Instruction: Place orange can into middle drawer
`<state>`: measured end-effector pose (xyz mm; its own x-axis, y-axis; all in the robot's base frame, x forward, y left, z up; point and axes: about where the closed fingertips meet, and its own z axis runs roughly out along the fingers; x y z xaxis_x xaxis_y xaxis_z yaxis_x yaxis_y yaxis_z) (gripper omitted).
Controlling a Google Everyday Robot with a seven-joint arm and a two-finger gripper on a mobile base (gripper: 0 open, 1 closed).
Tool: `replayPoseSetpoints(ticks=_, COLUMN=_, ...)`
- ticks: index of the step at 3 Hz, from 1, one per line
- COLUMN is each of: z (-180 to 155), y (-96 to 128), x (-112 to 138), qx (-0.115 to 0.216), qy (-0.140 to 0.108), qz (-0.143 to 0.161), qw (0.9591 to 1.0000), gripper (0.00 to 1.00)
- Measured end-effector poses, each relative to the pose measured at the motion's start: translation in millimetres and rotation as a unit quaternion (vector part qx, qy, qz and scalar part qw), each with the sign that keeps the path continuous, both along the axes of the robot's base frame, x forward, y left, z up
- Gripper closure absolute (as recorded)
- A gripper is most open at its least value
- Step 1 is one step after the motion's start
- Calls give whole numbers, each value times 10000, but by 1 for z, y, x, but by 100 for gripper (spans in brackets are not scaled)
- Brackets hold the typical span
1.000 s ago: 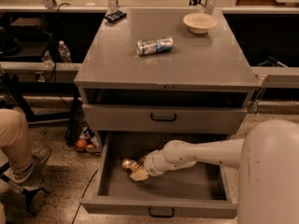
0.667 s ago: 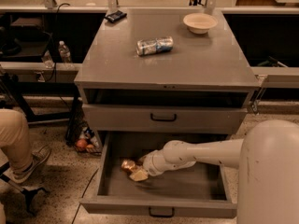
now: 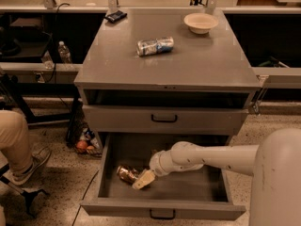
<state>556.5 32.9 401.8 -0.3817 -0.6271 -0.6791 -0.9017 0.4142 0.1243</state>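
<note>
- The grey metal table (image 3: 197,69) fills the middle of the view; its flat top carries a few loose things and its front holds drawers.
- The robot's white arm (image 3: 221,155) reaches from the lower right, leftward and down into the open drawer.
- The middle drawer is pulled well out, with its black handle at the bottom edge.
- The closed drawer front (image 3: 122,119) sits just above it.
- A seated person's leg (image 3: 14,140) shows at the left edge.
- A pale bowl (image 3: 201,22) stands upright on the table's far right.
- A blue-and-silver can (image 3: 155,45) lies on its side near the top's middle.
- The gripper (image 3: 142,179) is low inside the middle drawer, against the orange can's right end; the jaws stand open.
- The orange can (image 3: 126,173) lies on its side on the drawer floor, left of centre.
</note>
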Motion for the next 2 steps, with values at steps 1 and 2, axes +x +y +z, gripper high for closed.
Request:
replayPoseSetpoints(ticks=1, z=21, y=-56, x=14, qx=148, qy=-164, qz=-537, qw=9983, gripper=0)
replayPoseSetpoints(ticks=2, z=44, y=-125, x=20, qx=197, qy=-358, qz=-1173, qw=9923, gripper=0)
